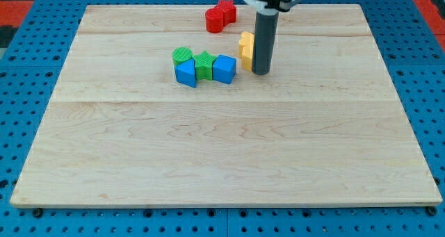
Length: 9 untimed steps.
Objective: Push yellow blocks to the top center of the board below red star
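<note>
The yellow blocks sit just below the red star near the view's top centre — small, rigid, probably light, likely to slide easily on smooth wood. My tip stands against their right side; pushing there would swing them (no gripper here). Left: green and blue blocks, chunky, on the pale plank surface.

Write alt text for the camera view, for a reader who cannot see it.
My tip rests against the right side of a yellow block near the top center of a wooden board. Two red blocks sit above; green and blue blocks cluster left.
</note>
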Each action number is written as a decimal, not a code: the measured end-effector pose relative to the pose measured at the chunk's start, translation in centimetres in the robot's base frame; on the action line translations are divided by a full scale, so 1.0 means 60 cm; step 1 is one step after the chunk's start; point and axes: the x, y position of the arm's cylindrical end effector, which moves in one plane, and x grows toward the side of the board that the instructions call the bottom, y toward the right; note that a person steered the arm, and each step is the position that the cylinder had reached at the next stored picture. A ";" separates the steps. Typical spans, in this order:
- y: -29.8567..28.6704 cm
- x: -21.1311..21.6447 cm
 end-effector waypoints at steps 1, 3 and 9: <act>-0.003 -0.053; -0.024 -0.134; 0.010 -0.223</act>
